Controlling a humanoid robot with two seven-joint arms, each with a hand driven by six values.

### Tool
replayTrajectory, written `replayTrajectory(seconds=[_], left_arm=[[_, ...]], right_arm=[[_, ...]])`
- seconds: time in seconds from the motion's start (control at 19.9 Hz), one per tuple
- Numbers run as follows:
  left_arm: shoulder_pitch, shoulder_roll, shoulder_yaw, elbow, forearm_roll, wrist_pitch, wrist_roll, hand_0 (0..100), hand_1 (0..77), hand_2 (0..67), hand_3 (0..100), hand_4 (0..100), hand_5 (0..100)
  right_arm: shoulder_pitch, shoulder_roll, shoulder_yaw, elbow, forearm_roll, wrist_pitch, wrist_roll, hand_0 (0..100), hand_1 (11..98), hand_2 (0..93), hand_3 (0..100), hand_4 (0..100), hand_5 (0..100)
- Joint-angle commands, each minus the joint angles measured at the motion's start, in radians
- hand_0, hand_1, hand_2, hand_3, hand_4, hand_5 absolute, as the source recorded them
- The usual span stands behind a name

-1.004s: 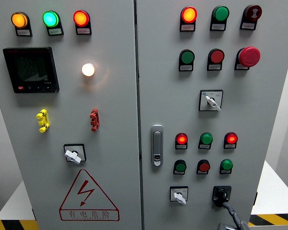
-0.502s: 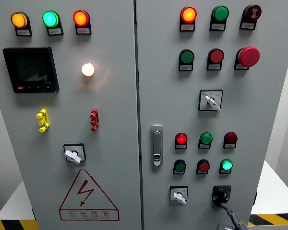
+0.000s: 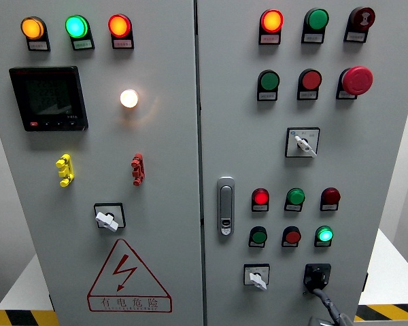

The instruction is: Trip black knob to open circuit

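The black knob (image 3: 317,276) sits on a black square plate at the lower right of the grey cabinet door (image 3: 272,170). A dark finger of my right hand runs from it down and to the right. Besides that finger, only a small grey part of my right hand (image 3: 326,311) shows at the bottom edge, right under the knob; its grasp is hidden. Above the knob, the red lamp (image 3: 260,197) glows, the dark red lamp (image 3: 330,197) is unlit and the green lamp (image 3: 324,234) is lit. My left hand is out of view.
A white selector switch (image 3: 256,277) sits just left of the knob, another (image 3: 302,143) higher up. The door handle (image 3: 224,206) and the red mushroom button (image 3: 357,80) stick out from the panel. The left door carries a display (image 3: 49,98) and a third white selector (image 3: 108,219).
The right red lamp in the row above the knob has gone dark and the green lamp under it has lit up. The whole view has shifted slightly to the right.
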Motion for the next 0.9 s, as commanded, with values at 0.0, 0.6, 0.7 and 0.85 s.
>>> replayTrajectory(seconds=[0.0, 0.6, 0.7, 0.85], left_arm=[[-0.001, -0.001, 0.000, 0.000, 0.000, 0.000, 0.000, 0, 0.0, 19.5, 26, 10, 9], [-0.001, 0.000, 0.000, 0.000, 0.000, 0.000, 0.000, 0, 0.0, 19.4, 26, 10, 9], [0.001, 0.000, 0.000, 0.000, 0.000, 0.000, 0.000, 0, 0.0, 19.4, 26, 10, 9], [-0.001, 0.000, 0.000, 0.000, 0.000, 0.000, 0.000, 0, 0.0, 19.4, 26, 10, 9]], right_arm=[[-0.002, -0.0018, 0.017, -0.006, 0.000, 0.000, -0.001, 100, 80.5, 0.8, 100, 100, 100], [-0.011, -0.0125, 0.060, -0.008, 0.002, 0.000, -0.001, 100, 80.3, 1.0, 100, 100, 100], [-0.012, -0.0140, 0.074, -0.008, 0.002, 0.000, 0.001, 100, 80.3, 1.0, 100, 100, 100], [-0.022, -0.0232, 0.080, -0.006, 0.002, 0.000, 0.001, 100, 80.2, 1.1, 100, 100, 100]])
